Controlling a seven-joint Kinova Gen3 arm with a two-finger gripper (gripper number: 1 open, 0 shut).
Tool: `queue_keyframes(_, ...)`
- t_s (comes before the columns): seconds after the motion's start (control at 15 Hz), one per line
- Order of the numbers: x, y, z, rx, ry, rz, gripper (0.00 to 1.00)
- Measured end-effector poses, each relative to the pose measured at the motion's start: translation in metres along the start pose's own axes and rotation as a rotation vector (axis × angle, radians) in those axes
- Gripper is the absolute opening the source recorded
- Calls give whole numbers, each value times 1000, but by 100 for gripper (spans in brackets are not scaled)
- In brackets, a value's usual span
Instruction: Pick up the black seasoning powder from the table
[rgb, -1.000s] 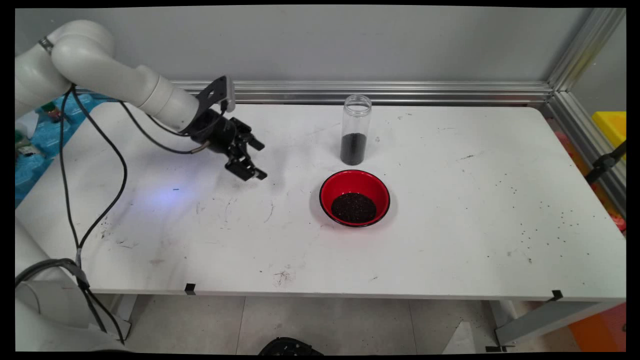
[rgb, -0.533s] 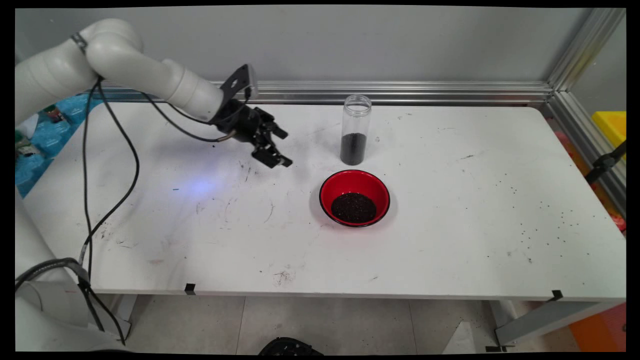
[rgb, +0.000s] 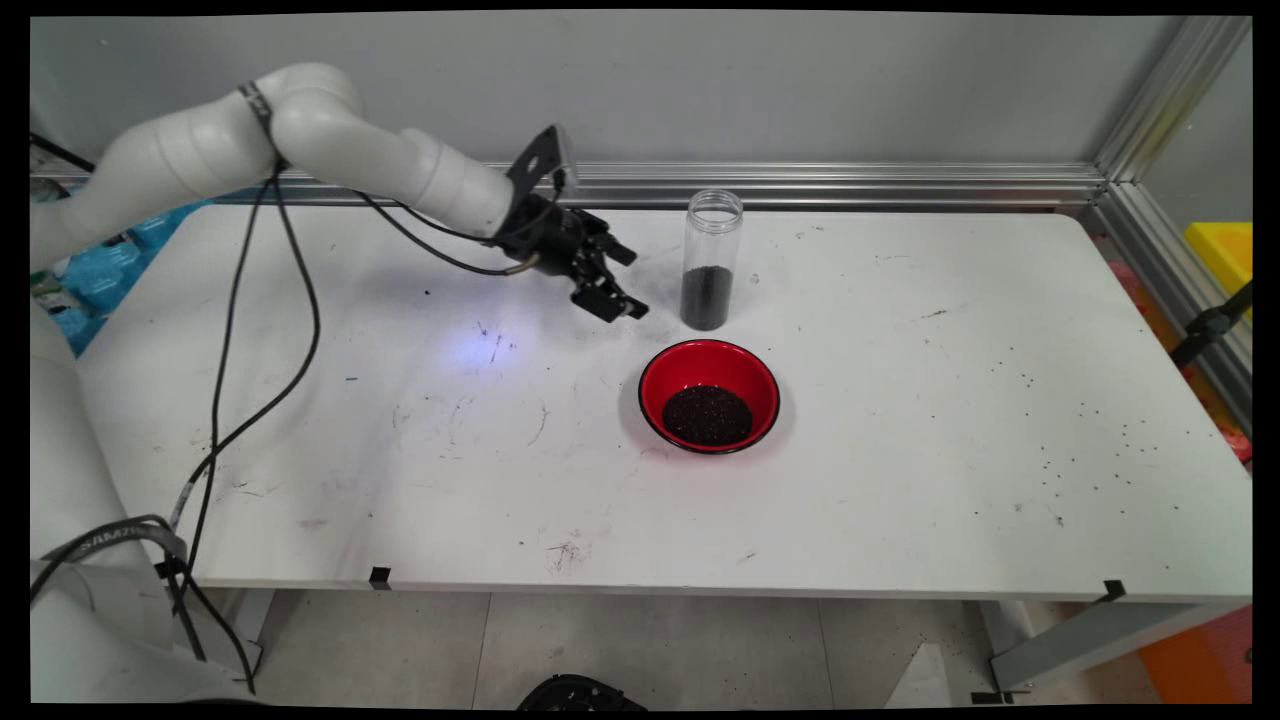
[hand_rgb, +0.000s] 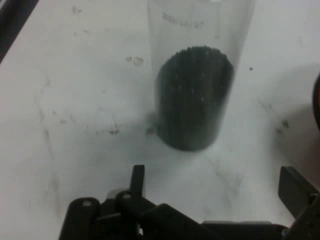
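Hovering low over the white table (rgb: 900, 450), the gripper (rgb: 625, 285) points at the clear jar (rgb: 712, 260) just beside it, its jaws spread wide and empty, apparently wider than the jar; the jar stands upright, partly filled with dark grains; the red bowl (rgb: 709, 395) of like grains sits just in front; a second ago the gripper was well to the left.

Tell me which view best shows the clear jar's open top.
The main view: the clear jar stands whole there, open rim visible, beside the gripper. The hand view crops its top, showing only the jar's lower part with its dark fill.
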Motion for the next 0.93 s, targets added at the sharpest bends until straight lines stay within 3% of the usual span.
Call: queue_keyframes(0.93,1,-16,84,-30,90,-8,100)
